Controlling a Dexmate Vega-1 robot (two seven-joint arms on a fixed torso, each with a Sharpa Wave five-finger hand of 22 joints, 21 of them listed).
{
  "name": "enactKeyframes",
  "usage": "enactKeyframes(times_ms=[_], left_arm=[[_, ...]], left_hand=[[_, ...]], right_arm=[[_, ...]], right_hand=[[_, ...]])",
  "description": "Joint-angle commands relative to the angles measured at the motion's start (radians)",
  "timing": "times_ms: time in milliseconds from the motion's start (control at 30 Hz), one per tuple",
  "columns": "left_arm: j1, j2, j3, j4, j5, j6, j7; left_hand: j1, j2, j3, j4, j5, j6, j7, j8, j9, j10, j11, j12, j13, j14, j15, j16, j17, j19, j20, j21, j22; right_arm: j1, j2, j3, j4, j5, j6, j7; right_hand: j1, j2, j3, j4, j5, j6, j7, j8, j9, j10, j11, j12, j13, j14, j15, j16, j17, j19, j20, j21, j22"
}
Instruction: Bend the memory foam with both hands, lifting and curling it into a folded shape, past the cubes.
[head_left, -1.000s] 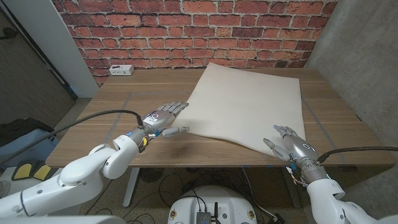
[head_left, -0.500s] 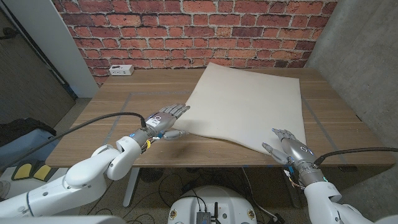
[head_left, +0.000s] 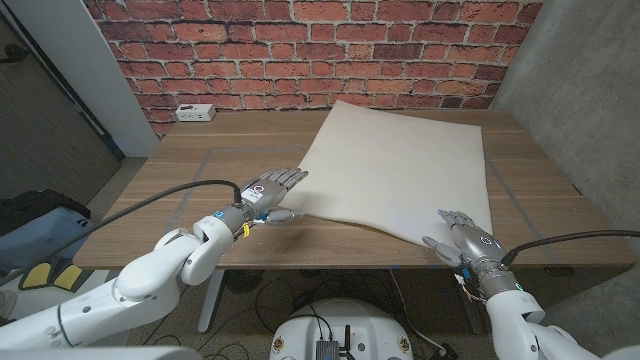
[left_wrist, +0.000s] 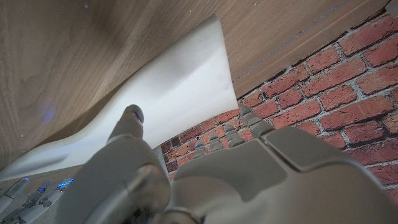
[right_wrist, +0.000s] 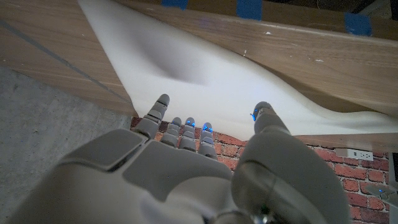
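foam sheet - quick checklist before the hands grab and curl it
1. Memory foam lies flat on the table: ok.
2. Left hand open at the foam's near left corner: ok.
3. Right hand open at the near right corner: ok.
4. Either hand gripping the foam edge: not ok, neither grips yet.
5. Fingers under the edge: cannot tell.
6. Cubes located: not ok, none seen on the table.

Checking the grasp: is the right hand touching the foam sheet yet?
Cannot tell. In the head view the right hand sits at the foam sheet's near edge, showing neither contact nor gap.
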Motion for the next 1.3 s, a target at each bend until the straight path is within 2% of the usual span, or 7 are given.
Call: enactKeyframes(times_ms=[33, 367, 733, 800, 900, 967, 1300], left_arm=[[-0.055, -0.030, 0.047, 0.028, 0.094, 0.009, -0.055], [-0.107, -0.058, 0.089, 0.052, 0.207, 0.010, -0.135], [-0.160, -0.101, 0.115, 0.090, 0.239, -0.019, -0.207], [-0.168, -0.107, 0.120, 0.094, 0.248, -0.022, -0.220], [-0.178, -0.116, 0.124, 0.099, 0.246, -0.029, -0.234], [-0.184, -0.123, 0.127, 0.102, 0.246, -0.032, -0.243], [-0.224, -0.155, 0.157, 0.121, 0.262, -0.054, -0.296]], left_hand=[[0.029, -0.005, 0.002, -0.010, 0.007, -0.013, -0.009, 0.008, 0.003, 0.011, 0.002, 0.006, 0.002, 0.011, 0.002, -0.001, 0.003, 0.016, -0.006, 0.004, 0.000], [0.091, -0.025, 0.005, -0.015, 0.019, -0.006, -0.006, 0.014, 0.003, 0.023, 0.012, 0.005, 0.003, 0.020, 0.012, -0.006, 0.003, 0.035, -0.007, 0.000, -0.001], [0.196, -0.053, 0.009, -0.015, 0.036, 0.043, 0.007, 0.030, 0.005, 0.061, 0.014, 0.010, 0.004, 0.052, 0.012, -0.005, 0.003, 0.068, -0.024, -0.004, -0.002], [0.212, -0.056, 0.009, -0.014, 0.038, 0.052, 0.007, 0.032, 0.005, 0.071, 0.019, 0.013, 0.005, 0.061, 0.007, -0.003, 0.003, 0.075, -0.028, -0.003, -0.002], [0.255, -0.061, 0.011, -0.012, 0.042, 0.071, 0.003, 0.037, 0.006, 0.093, 0.000, 0.015, 0.005, 0.076, -0.005, -0.003, 0.003, 0.088, -0.037, -0.005, -0.001], [0.269, -0.060, 0.013, -0.011, 0.042, 0.076, 0.003, 0.038, 0.006, 0.096, 0.007, 0.015, 0.005, 0.079, -0.007, -0.004, 0.003, 0.090, -0.041, -0.006, -0.001], [0.337, -0.028, 0.034, -0.008, 0.033, 0.094, 0.008, 0.038, 0.006, 0.121, -0.015, 0.016, 0.005, 0.101, -0.013, -0.003, 0.002, 0.104, -0.039, -0.008, 0.000]], right_arm=[[0.123, -0.049, -0.133, -0.001, -0.029, -0.132, 0.030], [0.266, -0.079, -0.283, 0.007, -0.065, -0.244, 0.075], [0.406, -0.115, -0.428, 0.010, -0.095, -0.339, 0.144], [0.422, -0.120, -0.444, 0.010, -0.092, -0.350, 0.151], [0.424, -0.128, -0.440, 0.010, -0.067, -0.345, 0.139], [0.431, -0.134, -0.446, 0.011, -0.059, -0.346, 0.137], [0.489, -0.156, -0.496, 0.016, -0.018, -0.380, 0.161]], right_hand=[[0.028, -0.004, 0.008, -0.021, 0.003, 0.005, 0.000, -0.001, 0.002, 0.004, -0.010, -0.002, 0.003, 0.006, -0.004, -0.001, 0.001, 0.014, 0.003, 0.000, 0.002], [0.089, -0.024, 0.024, -0.053, 0.009, 0.001, -0.013, -0.001, 0.003, -0.003, -0.024, -0.005, 0.003, 0.014, -0.002, -0.002, 0.001, 0.031, 0.006, 0.000, 0.002], [0.149, -0.044, 0.039, -0.063, 0.019, -0.007, -0.028, -0.001, 0.003, -0.009, -0.030, -0.006, 0.004, 0.018, 0.000, -0.003, 0.001, 0.044, 0.003, -0.001, 0.002], [0.159, -0.047, 0.041, -0.064, 0.021, -0.008, -0.031, -0.001, 0.003, -0.009, -0.030, -0.005, 0.004, 0.019, 0.000, -0.004, 0.001, 0.044, 0.003, -0.001, 0.002], [0.177, -0.052, 0.045, -0.064, 0.024, -0.009, -0.032, -0.001, 0.003, -0.009, -0.032, -0.005, 0.004, 0.021, -0.001, -0.003, 0.002, 0.045, 0.002, -0.002, 0.002], [0.190, -0.055, 0.048, -0.064, 0.026, -0.009, -0.032, 0.000, 0.003, -0.006, -0.031, -0.004, 0.004, 0.026, -0.002, -0.002, 0.002, 0.049, 0.000, -0.002, 0.002], [0.264, -0.064, 0.070, -0.064, 0.033, -0.025, -0.045, -0.004, 0.004, -0.008, -0.038, -0.004, 0.004, 0.030, -0.006, -0.003, 0.002, 0.056, -0.008, -0.004, 0.002]])
